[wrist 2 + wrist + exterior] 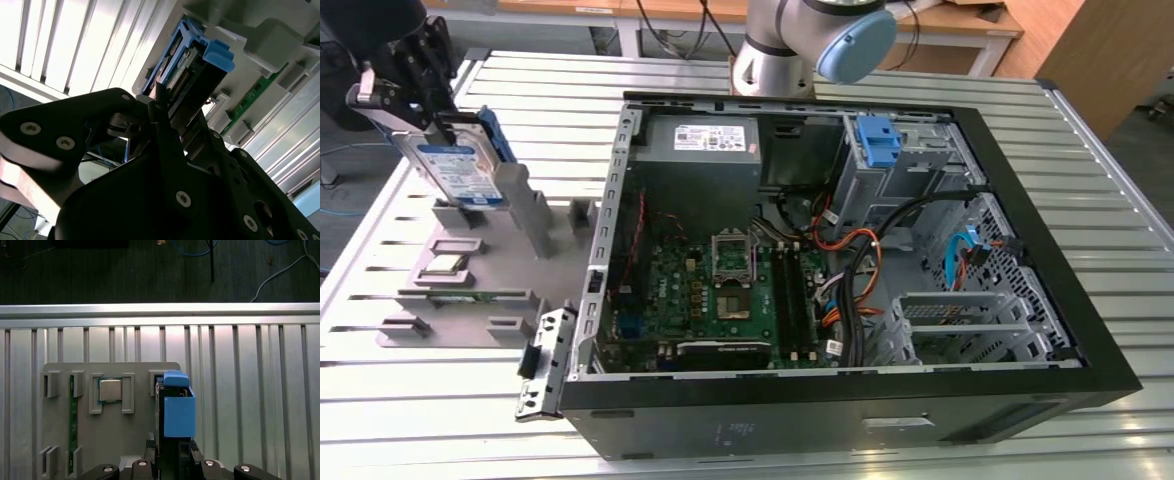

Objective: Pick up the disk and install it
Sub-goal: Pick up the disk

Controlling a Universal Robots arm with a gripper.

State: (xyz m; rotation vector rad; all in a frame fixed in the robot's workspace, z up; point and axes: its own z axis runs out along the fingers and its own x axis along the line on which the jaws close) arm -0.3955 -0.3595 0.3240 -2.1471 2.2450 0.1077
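The gripper (416,118) is clamped on the upright disk (458,172), a silver-black drive with a blue-and-white label in a blue frame, at the grey tray (478,300).

Robotics lab: slatted metal bench (454,400), opened computer case (854,425), robot arm (790,45).

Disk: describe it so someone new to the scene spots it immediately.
To the exterior view's left of the open computer case lies a grey parts fixture. At its far end the disk stands on edge, gripped by the black pincer. It alone is a silver slab with a blue-white label in a blue carrier.
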